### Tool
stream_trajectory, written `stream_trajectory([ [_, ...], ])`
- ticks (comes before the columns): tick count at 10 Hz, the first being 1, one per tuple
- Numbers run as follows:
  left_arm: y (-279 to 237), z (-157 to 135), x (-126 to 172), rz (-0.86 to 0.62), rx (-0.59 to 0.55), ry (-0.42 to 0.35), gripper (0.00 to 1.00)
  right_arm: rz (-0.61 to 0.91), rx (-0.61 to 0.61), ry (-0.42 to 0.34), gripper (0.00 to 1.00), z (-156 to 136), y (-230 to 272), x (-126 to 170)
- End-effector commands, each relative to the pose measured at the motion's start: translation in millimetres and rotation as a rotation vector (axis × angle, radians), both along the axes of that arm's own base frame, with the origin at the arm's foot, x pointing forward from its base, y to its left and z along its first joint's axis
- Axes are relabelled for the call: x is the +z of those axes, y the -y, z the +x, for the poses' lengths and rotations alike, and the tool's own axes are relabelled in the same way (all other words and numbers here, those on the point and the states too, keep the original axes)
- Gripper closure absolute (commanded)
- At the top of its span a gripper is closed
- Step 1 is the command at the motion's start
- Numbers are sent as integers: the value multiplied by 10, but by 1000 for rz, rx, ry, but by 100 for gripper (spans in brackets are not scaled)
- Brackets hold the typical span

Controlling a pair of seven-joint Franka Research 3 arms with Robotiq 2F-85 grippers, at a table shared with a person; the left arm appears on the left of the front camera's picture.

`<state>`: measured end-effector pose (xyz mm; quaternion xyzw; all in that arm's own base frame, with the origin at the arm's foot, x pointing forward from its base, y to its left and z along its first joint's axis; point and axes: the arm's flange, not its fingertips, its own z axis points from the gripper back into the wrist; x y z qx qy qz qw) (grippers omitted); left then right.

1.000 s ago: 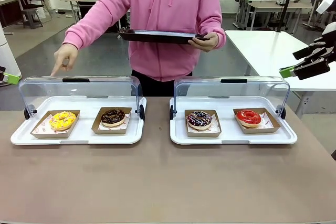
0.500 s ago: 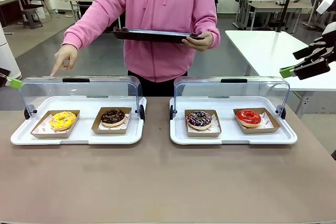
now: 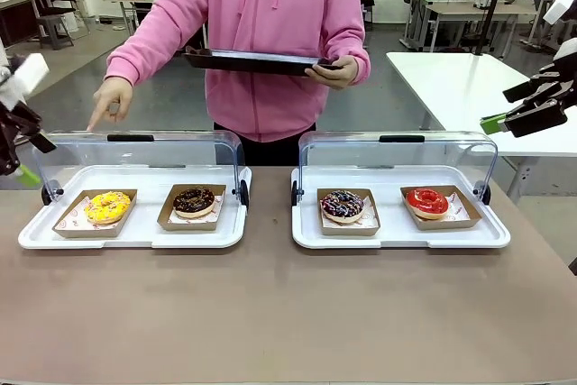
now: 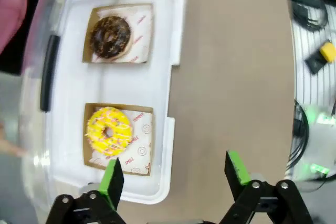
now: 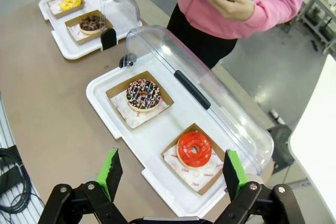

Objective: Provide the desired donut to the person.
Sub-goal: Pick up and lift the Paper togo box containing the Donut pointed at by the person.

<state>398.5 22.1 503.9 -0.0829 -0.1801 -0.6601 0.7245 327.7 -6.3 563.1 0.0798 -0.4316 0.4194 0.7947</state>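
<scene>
- The person [image 3: 270,24], in a pink hoodie, stands at the far side of the table [image 3: 270,313]. One hand [image 3: 112,99] points its index finger down behind the left end of the left case [image 3: 135,242]. The other hand [image 3: 335,70] holds a dark tray [image 3: 252,61] at chest height.
- The yellow donut [image 3: 108,206] lies on its own cardboard at the left end of that case (the end under the pointing finger), in front of the swung-back clear lid [image 3: 135,152]. A chocolate donut [image 3: 194,201] sits beside it.
- The right case [image 3: 397,242] holds a sprinkled donut [image 3: 343,206] and a red donut [image 3: 427,201], each on its own cardboard.
- The left gripper [image 4: 173,171] hovers over the left case's outer end near the yellow donut, jaws spread wide with nothing between them.
- The right gripper [image 5: 171,174] hangs high beyond the right case's outer end, jaws likewise spread and empty.
</scene>
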Motion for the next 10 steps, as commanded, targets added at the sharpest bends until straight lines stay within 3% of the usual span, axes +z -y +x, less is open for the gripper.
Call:
stream_trajectory([
  [1,-151,108,-253,-19,-248,192,0,0,7,-8,0,0,10,-14],
  [2,0,0,0,0,0,0,0,0,7,-8,0,0,10,-14],
  [4,0,0,0,0,0,0,0,0,7,-8,0,0,10,-14],
  [5,-9,41,-91,21,-94,41,0,0,7,-8,0,0,10,-14],
  [8,-22,233,-732,132,-155,-15,0,0,7,-8,0,0,10,-14],
  [10,-136,302,-1077,172,-198,-4,0,0,7,-8,0,0,10,-14],
])
